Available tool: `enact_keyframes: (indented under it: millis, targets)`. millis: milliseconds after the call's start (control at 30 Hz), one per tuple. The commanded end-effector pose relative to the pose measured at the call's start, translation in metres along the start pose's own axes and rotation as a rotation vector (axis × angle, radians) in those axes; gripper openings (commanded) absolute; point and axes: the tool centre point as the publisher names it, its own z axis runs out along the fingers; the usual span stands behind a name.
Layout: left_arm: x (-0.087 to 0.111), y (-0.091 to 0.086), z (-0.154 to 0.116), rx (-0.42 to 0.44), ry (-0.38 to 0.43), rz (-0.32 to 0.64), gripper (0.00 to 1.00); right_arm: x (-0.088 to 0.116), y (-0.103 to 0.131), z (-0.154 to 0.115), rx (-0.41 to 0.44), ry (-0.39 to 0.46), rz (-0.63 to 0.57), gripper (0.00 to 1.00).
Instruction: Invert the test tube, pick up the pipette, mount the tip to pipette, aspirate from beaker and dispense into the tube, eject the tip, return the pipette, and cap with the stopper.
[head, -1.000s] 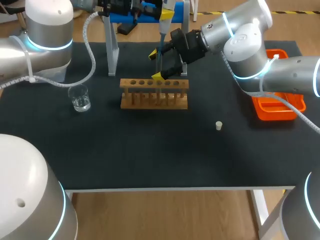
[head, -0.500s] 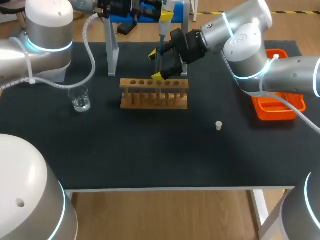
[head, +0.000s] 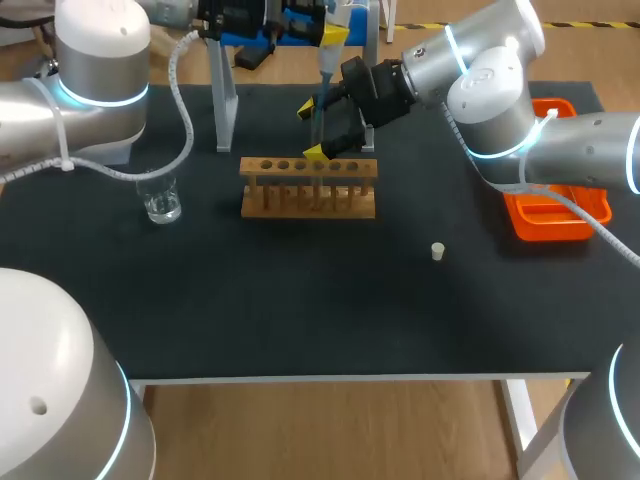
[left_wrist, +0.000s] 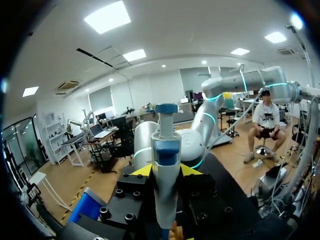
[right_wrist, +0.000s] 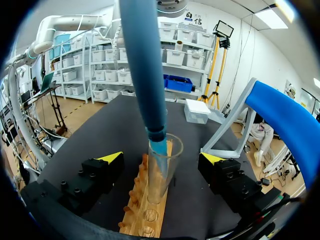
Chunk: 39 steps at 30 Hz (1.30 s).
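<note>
My left gripper (left_wrist: 165, 170) is shut on the blue-and-white pipette (left_wrist: 165, 150), which hangs upright at the back of the table (head: 325, 55). Its blue shaft (right_wrist: 145, 65) ends in a tip inside the mouth of the clear test tube (right_wrist: 162, 167). That tube stands upright in the wooden rack (head: 308, 188). My right gripper (head: 313, 130) is open, its fingers (right_wrist: 107, 162) wide on either side of the tube without touching it. The glass beaker (head: 160, 197) stands left of the rack. The small white stopper (head: 437, 251) lies to the rack's front right.
A grey pipette stand (head: 226, 100) with a blue top rises behind the rack. An orange tray (head: 556, 220) sits at the table's right edge, under my right arm. The rack (right_wrist: 142, 212) has several vacant holes.
My left arm's elbow has drifted slightly right. The pipette, the tube and the right gripper keep their places.
</note>
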Motion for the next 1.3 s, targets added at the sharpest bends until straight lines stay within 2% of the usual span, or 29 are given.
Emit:
enact_keyframes:
  millis: [33,1300]
  targets:
    - [-0.003,0.002,0.001,0.004,0.001,0.001,0.0,0.0,0.0,-0.001,0.001,0.0,-0.001,1.0]
    - [-0.003,0.012,0.0,0.007,-0.018,-0.008,0.0,0.0,0.0,-0.001,0.001,0.0,-0.001,1.0]
